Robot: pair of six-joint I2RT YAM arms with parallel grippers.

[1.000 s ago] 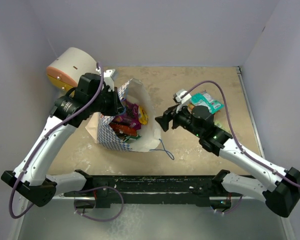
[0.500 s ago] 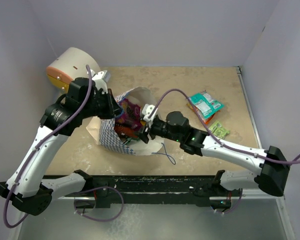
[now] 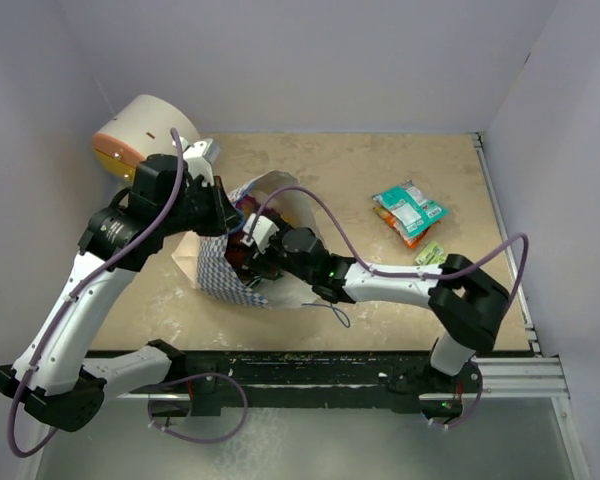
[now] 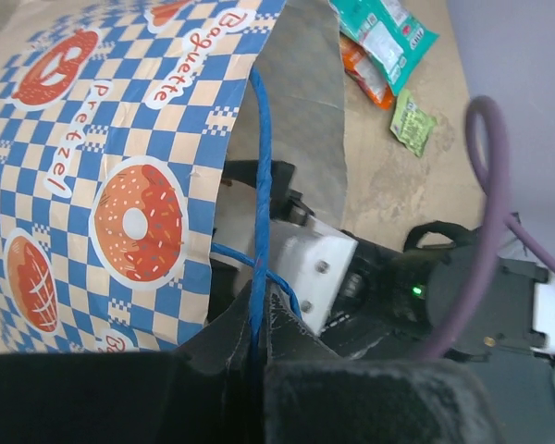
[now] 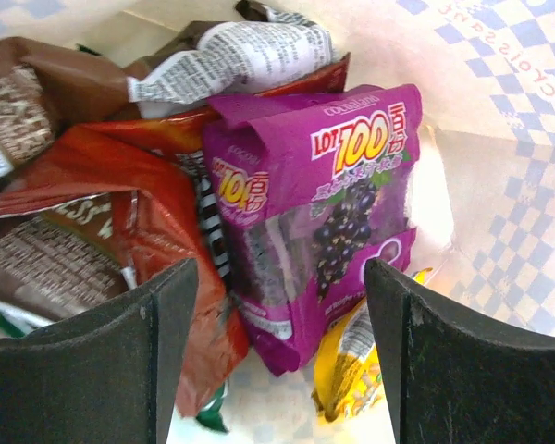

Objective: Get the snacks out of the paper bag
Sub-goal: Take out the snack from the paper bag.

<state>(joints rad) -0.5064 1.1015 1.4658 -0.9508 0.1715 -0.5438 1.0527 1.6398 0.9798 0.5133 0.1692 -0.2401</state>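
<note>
The white paper bag (image 3: pixel 216 270) with the blue chequered band lies on its side, mouth towards the right. My left gripper (image 3: pixel 224 214) is shut on its blue cord handle (image 4: pixel 257 185) and holds the upper edge up. My right gripper (image 3: pixel 244 252) is open inside the bag's mouth. In the right wrist view, its fingers (image 5: pixel 120 361) stand either side of the purple pouch (image 5: pixel 324 213), without touching it. A red bag (image 5: pixel 139 222) lies left of the pouch, a yellow packet (image 5: pixel 356 361) below it and a brown packet (image 5: pixel 37 92) behind.
A green bag (image 3: pixel 408 208) on an orange packet (image 3: pixel 404 232) and a small light-green packet (image 3: pixel 432 256) lie on the table at the right. The big cream cylinder (image 3: pixel 145 135) stands at the back left. The bag's other blue handle (image 3: pixel 332 308) lies on the table.
My right arm has swung left from the packets on the table and pushed its open gripper into the bag's mouth. My left gripper has kept hold of the handle.
</note>
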